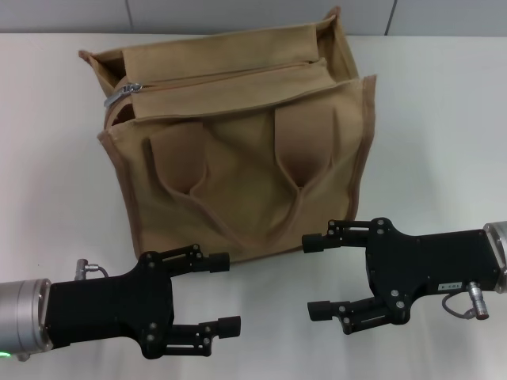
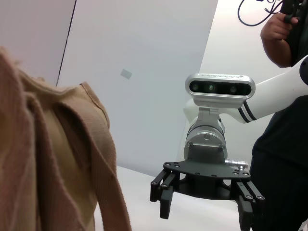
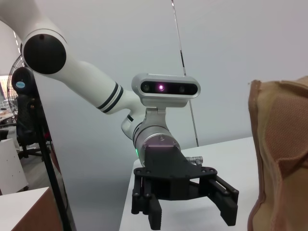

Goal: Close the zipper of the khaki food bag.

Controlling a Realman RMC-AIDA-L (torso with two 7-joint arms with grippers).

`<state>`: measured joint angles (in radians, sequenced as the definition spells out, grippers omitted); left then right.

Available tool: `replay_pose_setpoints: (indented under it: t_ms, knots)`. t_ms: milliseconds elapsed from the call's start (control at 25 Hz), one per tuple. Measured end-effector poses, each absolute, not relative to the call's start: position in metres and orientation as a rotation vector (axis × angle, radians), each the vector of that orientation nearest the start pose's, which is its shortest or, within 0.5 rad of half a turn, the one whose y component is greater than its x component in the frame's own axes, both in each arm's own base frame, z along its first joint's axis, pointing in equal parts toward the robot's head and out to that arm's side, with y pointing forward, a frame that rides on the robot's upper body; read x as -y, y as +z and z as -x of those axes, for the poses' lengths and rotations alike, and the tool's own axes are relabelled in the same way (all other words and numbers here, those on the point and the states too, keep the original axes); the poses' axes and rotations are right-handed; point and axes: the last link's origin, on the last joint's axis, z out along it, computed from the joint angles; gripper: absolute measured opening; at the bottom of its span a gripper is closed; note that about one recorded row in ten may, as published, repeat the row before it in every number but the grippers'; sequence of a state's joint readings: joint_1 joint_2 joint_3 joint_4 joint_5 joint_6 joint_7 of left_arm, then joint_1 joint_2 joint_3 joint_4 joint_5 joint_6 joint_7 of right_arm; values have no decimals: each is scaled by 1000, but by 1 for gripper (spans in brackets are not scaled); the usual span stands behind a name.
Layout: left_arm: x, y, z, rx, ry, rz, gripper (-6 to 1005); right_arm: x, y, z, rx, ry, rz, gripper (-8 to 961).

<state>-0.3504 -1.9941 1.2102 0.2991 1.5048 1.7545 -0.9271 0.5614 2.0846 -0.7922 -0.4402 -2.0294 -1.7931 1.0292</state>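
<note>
Zipper runs across the top of the tan bag, which sits in the middle of the white bench, just beyond my two hands. Its small shiny pull is at the far left end, and I think that is the spot to pinch. The bag looks soft and floppy, so it may slide or fold when I tug; one hand should hold it steady. My left hand and right hand both rest low near the front, fingers spread apart, holding nothing. I have plenty of open bench on both sides.
</note>
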Motion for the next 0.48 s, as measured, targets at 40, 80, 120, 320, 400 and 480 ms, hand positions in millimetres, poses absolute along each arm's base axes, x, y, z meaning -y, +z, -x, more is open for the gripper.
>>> replay_pose_setpoints:
  t_ms: [40, 80, 120, 320, 400, 480]
  knots:
    - [-221, -36, 287, 459, -1084, 2867, 833, -273, -44, -241, -224, 928, 3071, 832]
    - [-221, -36, 288, 459, -1084, 2866, 832, -273, -44, -241, -224, 928, 3071, 832]
    - [-221, -36, 288, 459, -1084, 2864, 831, -273, -44, -241, -224, 928, 3071, 832]
    - [-220, -35, 288, 462, -1084, 2859, 826, -273, -44, -241, -221, 927, 3074, 832]
    - [-220, -35, 288, 463, -1084, 2858, 825, -273, -44, -241, -221, 927, 3075, 832]
    - [-220, -35, 288, 463, -1084, 2858, 823, -273, -44, -240, -220, 927, 3075, 832]
